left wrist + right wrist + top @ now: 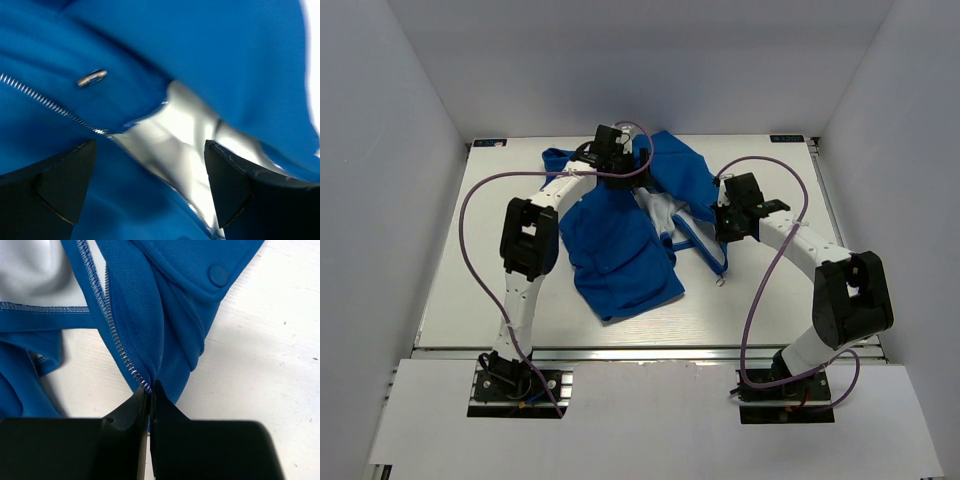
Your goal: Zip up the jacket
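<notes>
Presently, right gripper [150, 391] pinches the jacket [620, 255] at its zipper [117, 340] edge; left gripper [150, 145] hangs spread over the open front.

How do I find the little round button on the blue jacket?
Find the blue jacket on the white table, then the edge the right gripper pinches. Just beyond it, on the rounded corner of the flap, sits the button: a smooth blue disc, unlike the silvery zipper teeth alongside.

1. Royal-blue soft fabric jacket [620, 255] lies on the white flat table [470, 290], centre-far.
2. Black left gripper [150, 187] hangs above its far middle.
3. Black right gripper [150, 396] pinches its right zipper edge [119, 340].
</notes>
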`<state>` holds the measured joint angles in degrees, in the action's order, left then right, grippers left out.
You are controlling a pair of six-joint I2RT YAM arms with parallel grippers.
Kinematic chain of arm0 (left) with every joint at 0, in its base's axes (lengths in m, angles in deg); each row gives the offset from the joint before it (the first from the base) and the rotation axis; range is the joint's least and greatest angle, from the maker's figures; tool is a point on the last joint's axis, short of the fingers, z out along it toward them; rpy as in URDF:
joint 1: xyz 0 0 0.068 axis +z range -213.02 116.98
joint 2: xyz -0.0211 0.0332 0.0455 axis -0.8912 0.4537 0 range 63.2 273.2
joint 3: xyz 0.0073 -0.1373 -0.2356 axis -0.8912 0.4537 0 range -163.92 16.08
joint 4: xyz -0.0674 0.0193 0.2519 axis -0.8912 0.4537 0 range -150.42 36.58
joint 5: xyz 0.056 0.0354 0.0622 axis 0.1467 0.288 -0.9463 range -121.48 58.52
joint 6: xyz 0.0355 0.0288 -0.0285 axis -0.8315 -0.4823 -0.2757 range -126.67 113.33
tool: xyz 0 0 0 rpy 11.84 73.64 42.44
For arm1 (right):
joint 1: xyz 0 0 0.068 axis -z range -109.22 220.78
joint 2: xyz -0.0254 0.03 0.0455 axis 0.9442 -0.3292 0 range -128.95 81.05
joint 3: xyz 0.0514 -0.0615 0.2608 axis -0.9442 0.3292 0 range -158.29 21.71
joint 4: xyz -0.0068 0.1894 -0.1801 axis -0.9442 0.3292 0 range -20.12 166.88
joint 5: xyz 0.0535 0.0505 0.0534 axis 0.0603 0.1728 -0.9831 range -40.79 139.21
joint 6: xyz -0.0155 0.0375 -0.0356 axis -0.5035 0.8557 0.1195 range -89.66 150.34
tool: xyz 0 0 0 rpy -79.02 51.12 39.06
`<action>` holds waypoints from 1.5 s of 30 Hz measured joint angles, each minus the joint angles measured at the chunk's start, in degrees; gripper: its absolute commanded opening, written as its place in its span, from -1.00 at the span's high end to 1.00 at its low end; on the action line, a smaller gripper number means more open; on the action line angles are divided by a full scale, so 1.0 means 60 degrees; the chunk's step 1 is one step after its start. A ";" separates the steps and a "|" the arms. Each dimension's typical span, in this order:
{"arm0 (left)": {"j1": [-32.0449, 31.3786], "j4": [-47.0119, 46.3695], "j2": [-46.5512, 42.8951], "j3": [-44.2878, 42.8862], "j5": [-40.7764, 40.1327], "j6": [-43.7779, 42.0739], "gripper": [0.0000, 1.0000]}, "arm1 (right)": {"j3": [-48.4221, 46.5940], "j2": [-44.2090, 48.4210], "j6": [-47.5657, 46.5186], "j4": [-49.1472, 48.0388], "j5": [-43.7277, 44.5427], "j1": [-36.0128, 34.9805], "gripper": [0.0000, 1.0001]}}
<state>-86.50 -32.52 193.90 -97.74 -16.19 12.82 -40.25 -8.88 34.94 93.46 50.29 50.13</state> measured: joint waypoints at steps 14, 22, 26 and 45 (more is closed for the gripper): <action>0.0018 -0.0732 0.0900 -0.0506 -0.0816 0.1290 -0.37 | 0.0171 0.0000 -0.0007 -0.0069 0.0106 0.0000 1.00; 0.0033 -0.0882 0.1443 -0.0801 -0.1377 0.1723 1.00 | 0.0189 0.0168 -0.0007 -0.0124 0.0109 0.0000 1.00; 0.0025 -0.1093 0.1413 -0.0867 -0.1636 0.1647 1.00 | 0.0331 0.0401 -0.0004 -0.0164 0.0106 0.0000 1.00; 0.2346 -0.1876 0.0076 -0.1559 -0.1064 0.1923 1.00 | 0.0146 0.1111 0.0404 -0.0718 -0.0947 -0.2426 0.96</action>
<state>-72.43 -43.77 194.35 -107.10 -22.57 24.36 -39.37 -2.22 37.37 89.15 44.61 35.58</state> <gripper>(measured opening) 0.125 0.015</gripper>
